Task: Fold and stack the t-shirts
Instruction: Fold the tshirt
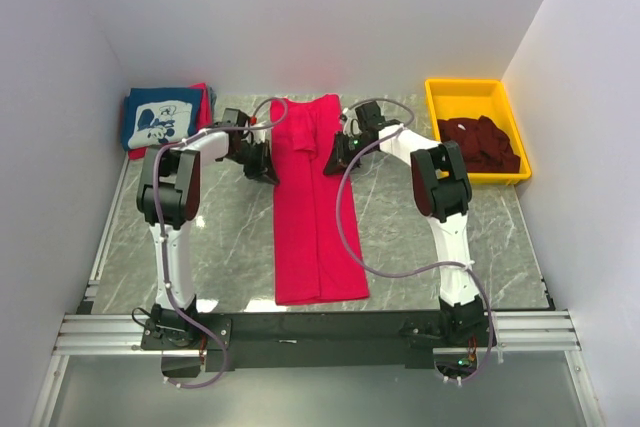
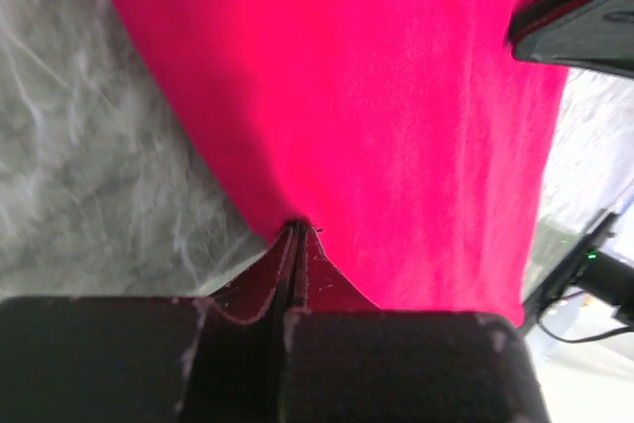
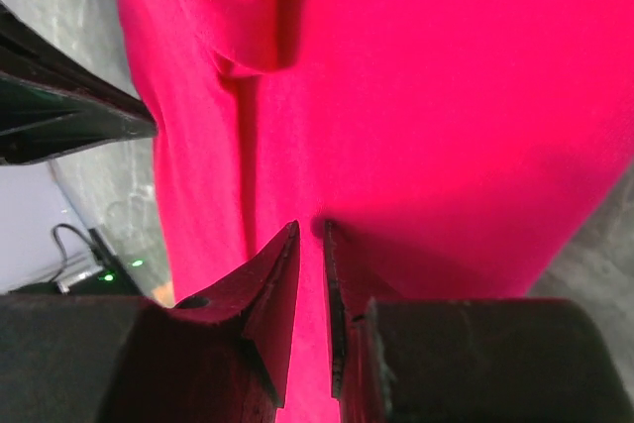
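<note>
Down the ctr of the grey marble surface point(image 1: 420, 237) lies the red t-shirt point(image 1: 312, 217), folded lengthwise into a long narrow strip that runs from the far side to the near edge, w/ a sleeve flap doubled over near its far end. Both arms reach in at the far half of the strip, one per side. The left pincer point(image 1: 264, 169) sits at the shirt's left edge; in the left wrist view its fingers are pressed together w/ the red hem nipped between the tips and the cloth pulled into a small peak there. The right pincer point(image 1: 335, 157) sits on the cloth well inside the opposite edge, approx level w/ the left one; in the right wrist view its fingers stand only a slit apart and the slit is filled w/ red cloth, so it looks clamped on a fold of the same shirt. At the far left corner a folded navy t-shirt point(image 1: 160, 119) w/ a white print rests on a second red t-shirt point(image 1: 205, 97). At the far right a yellow bin point(image 1: 462, 90) holds crumpled maroon t-shirts point(image 1: 482, 142), close by the right arm's elbow.
</note>
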`<state>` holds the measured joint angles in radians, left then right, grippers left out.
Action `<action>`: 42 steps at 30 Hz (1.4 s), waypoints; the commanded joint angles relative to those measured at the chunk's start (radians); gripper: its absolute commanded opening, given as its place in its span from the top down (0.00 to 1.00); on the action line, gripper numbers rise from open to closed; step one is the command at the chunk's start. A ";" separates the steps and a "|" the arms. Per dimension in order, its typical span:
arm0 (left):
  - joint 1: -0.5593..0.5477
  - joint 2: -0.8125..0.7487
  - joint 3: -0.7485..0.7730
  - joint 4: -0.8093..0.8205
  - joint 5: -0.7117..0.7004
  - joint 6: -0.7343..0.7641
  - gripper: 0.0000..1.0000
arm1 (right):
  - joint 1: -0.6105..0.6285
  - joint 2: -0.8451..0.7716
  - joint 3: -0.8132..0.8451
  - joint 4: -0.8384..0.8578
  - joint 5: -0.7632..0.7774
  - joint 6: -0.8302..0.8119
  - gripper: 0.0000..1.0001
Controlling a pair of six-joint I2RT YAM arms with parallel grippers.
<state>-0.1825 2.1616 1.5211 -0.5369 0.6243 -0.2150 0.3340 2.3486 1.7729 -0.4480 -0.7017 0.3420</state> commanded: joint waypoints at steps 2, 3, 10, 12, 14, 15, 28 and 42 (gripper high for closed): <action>0.029 0.061 0.068 0.005 -0.011 -0.010 0.99 | -0.004 0.031 0.056 0.037 0.031 0.048 0.76; 0.034 0.082 0.097 0.000 -0.006 -0.015 0.99 | -0.003 0.041 0.068 0.035 0.040 0.060 0.76; 0.043 0.161 0.241 -0.048 -0.015 -0.006 0.99 | -0.007 0.098 0.152 0.025 0.128 0.080 0.77; 0.043 0.168 0.260 -0.049 -0.017 -0.006 0.99 | -0.013 0.112 0.178 0.028 0.131 0.074 0.78; 0.043 0.175 0.269 -0.054 -0.017 -0.006 0.99 | -0.018 0.121 0.200 0.031 0.137 0.072 0.78; 0.043 0.181 0.277 -0.054 -0.015 -0.009 0.99 | -0.023 0.123 0.204 0.031 0.140 0.068 0.78; 0.038 0.121 0.254 -0.037 0.029 -0.023 0.91 | -0.043 0.052 0.229 0.006 0.117 0.034 0.72; 0.129 -0.566 0.125 -0.037 -0.041 0.204 0.01 | -0.003 -0.581 0.031 -0.127 0.304 -0.401 0.24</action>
<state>-0.0555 1.7763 1.6512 -0.5770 0.5850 -0.1375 0.3077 1.9240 1.8393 -0.5346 -0.5041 0.1520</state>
